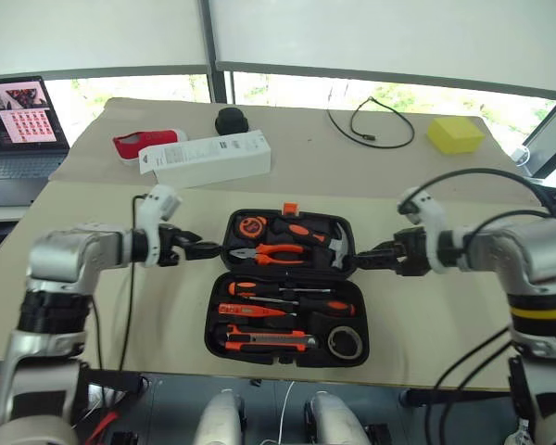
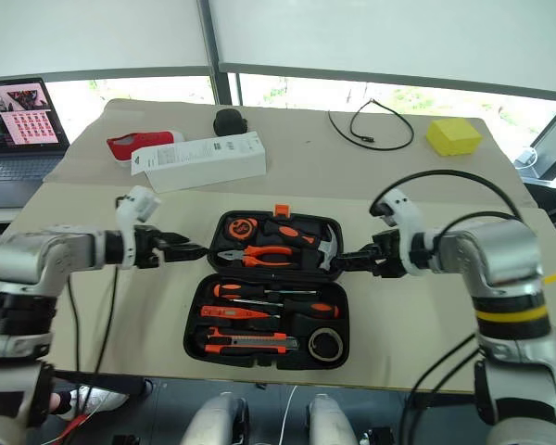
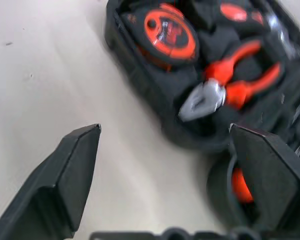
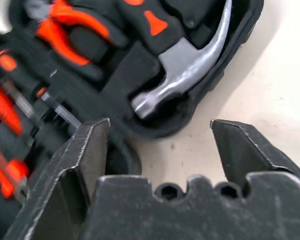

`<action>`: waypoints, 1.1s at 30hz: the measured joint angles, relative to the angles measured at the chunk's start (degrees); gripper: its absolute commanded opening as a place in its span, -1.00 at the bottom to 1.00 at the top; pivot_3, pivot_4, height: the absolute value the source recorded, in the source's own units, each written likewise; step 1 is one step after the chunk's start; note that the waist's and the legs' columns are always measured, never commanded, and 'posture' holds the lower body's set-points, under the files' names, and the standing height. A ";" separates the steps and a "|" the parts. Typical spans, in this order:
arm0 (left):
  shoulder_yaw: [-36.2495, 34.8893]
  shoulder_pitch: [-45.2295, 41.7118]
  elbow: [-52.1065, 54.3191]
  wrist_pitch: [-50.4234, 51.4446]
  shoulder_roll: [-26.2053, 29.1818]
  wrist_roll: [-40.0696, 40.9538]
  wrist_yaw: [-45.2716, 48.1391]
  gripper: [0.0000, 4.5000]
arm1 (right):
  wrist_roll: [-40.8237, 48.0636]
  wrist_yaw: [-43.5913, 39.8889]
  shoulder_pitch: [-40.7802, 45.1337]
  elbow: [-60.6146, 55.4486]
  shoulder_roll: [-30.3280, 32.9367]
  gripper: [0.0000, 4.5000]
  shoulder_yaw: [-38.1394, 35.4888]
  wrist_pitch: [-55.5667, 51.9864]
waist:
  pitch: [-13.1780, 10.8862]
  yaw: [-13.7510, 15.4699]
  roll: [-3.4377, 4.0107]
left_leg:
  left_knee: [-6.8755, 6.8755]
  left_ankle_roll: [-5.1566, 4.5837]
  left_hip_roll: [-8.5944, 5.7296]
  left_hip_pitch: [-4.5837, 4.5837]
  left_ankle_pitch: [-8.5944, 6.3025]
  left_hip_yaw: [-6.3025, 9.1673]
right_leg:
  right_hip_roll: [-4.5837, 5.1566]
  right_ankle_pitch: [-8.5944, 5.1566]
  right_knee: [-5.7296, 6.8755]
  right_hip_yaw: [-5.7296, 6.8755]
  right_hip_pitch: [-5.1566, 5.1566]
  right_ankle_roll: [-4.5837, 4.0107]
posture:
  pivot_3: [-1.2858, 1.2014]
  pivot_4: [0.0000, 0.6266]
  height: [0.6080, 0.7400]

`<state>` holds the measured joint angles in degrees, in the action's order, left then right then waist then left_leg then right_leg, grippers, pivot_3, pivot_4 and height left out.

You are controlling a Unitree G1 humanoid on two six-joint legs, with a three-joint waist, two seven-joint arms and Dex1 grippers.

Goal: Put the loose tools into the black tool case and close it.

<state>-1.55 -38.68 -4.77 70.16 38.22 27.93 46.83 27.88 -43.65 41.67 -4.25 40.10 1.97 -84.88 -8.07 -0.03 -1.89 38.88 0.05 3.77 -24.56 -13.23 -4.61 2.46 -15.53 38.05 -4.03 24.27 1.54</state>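
- The case (image 1: 287, 287) lies open at the desk's (image 1: 445, 315) near edge, at 6 o'clock, both halves flat; its far half keeps the tape measure (image 1: 251, 226), pliers (image 1: 271, 252) and hammer (image 1: 322, 237).
- The near half looks filled: two screwdrivers (image 1: 292, 298) side by side, a slim tester pen (image 1: 250, 311) below them, the knife (image 1: 267, 341) along the near edge, and the tape roll (image 1: 346, 342) at that half's 4 o'clock corner.
- I see no loose tool on the desk, so the loading step looks done.
- Left gripper (image 1: 213, 248) hovers at the case's 9 o'clock, level with the hinge line, jaws spread wide and empty, as the left wrist view shows.
- Right gripper (image 1: 363, 259) hovers at 3 o'clock, by the hammer end, jaws likewise wide and empty.
- Neither touches the case, as far as I can tell.
- Left to do, by my reading: fold one half over the other and press the orange latch (image 1: 289, 208) home.
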 measured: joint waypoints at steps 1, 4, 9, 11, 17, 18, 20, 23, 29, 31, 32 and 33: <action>0.22 -0.68 -0.68 1.44 -1.22 -0.32 -1.98 0.99 | -0.49 1.26 0.86 1.26 -0.77 0.69 0.62 -0.27 | 0.00 -0.05 0.00 | -0.01 0.00 0.00 -0.10 0.00 0.01 | 0.00 0.00 0.00 0.00 0.09 0.00 | 0.03 -0.52 1.00; 0.21 -1.00 -2.16 3.10 -3.72 -1.07 -5.96 0.99 | -2.94 4.90 2.50 5.50 -2.64 0.69 2.56 0.02 | 0.00 -0.23 0.00 | -0.01 0.00 0.00 -0.13 0.00 0.04 | 0.00 0.00 0.00 0.01 0.12 0.00 | 0.03 -0.52 1.00; 0.13 -1.47 -2.74 3.46 -5.44 -1.31 -9.13 0.76 | -4.65 7.57 3.47 8.53 -4.01 0.06 4.89 2.05 | 0.00 -0.51 0.01 | 0.00 0.00 -0.02 -0.08 0.00 0.07 | 0.02 0.00 0.03 0.04 0.05 0.00 | 0.03 -0.52 1.00; 0.13 -1.47 -2.99 3.55 -5.92 -1.31 -9.89 0.51 | -4.65 7.64 3.88 8.58 -3.98 -0.24 5.79 2.19 | 0.00 -0.47 0.01 | 0.01 0.01 -0.03 -0.04 0.01 0.08 | 0.03 0.01 0.03 0.04 0.00 0.01 | 0.03 -0.52 1.00; 0.28 -1.32 -3.21 2.47 -6.22 -1.01 -9.99 -0.52 | -4.60 9.06 4.03 9.38 -6.26 -1.00 4.77 2.48 | 0.10 -0.30 -0.11 | 0.02 0.01 -0.04 0.33 0.01 0.10 | 0.04 0.04 0.02 0.06 -0.37 0.02 | 0.03 -0.52 1.00; -0.09 -1.03 -3.49 2.21 -6.29 -0.83 -9.99 -0.64 | -4.62 9.75 4.02 10.11 -7.07 -1.00 3.76 2.64 | 0.11 -0.44 -0.13 | 0.02 0.06 -0.04 0.35 0.04 0.10 | 0.03 0.08 0.02 0.05 -0.38 0.01 | 0.03 -0.52 1.00; -1.97 -0.17 -3.90 0.43 -7.16 -0.62 -9.80 -0.83 | -4.70 11.11 3.17 10.73 -8.47 -1.00 1.68 4.64 | 0.11 -0.59 -0.14 | 0.01 0.02 -0.03 0.41 0.17 0.10 | 0.03 0.22 0.02 0.05 -0.44 0.03 | 0.03 -0.52 1.00; -4.62 3.85 -3.85 -8.93 -8.71 -0.59 -7.78 -0.83 | -4.91 9.56 -1.42 8.17 -8.69 -1.00 0.45 14.56 | 0.10 -0.70 -0.12 | -0.03 0.01 -0.04 0.34 0.35 0.10 | 0.03 0.36 0.00 0.04 -0.34 0.03 | 0.03 -0.52 1.00; -9.88 11.09 -3.42 -30.41 -12.23 -0.57 -2.60 -0.83 | -9.04 2.37 -11.35 0.77 -5.02 -1.00 0.42 40.69 | -0.04 -0.68 -0.05 | -0.06 0.06 -0.04 -0.22 0.44 0.09 | 0.03 0.44 -0.07 0.03 0.15 0.07 | 0.03 -0.52 1.00; -10.66 12.98 -3.39 -37.63 -12.98 -1.06 -1.42 -0.83 | -13.19 0.70 -14.11 -0.30 -3.44 -1.00 1.90 53.31 | -0.04 -0.70 -0.05 | -0.07 0.06 -0.04 -0.23 0.43 0.08 | 0.04 0.44 -0.15 0.03 0.14 0.08 | 0.03 -0.52 1.00; -10.67 14.54 -3.17 -42.24 -13.26 -1.46 -0.55 -0.83 | -15.86 0.01 -16.35 -0.31 -2.34 -1.00 2.51 61.99 | -0.04 -0.67 -0.05 | -0.13 0.05 -0.04 -0.23 0.41 0.08 | 0.05 0.44 -0.26 0.03 0.11 0.08 | 0.03 -0.52 1.00; -10.70 16.00 -2.84 -45.44 -13.32 -1.79 0.20 -0.83 | -17.48 -0.28 -17.99 -0.31 -1.75 -1.00 2.93 67.84 | -0.04 -0.70 -0.05 | -0.14 0.04 -0.03 -0.22 0.41 0.06 | 0.05 0.44 -0.29 0.03 0.10 0.09 | 0.03 -0.52 1.00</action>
<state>-12.25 -22.69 -7.60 24.73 24.90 26.14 47.03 10.40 -43.93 23.68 -4.56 38.35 4.90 -17.04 -8.11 -0.73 -1.94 38.74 0.09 3.74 -24.78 -12.82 -4.55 2.51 -15.09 37.76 -3.99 24.37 1.63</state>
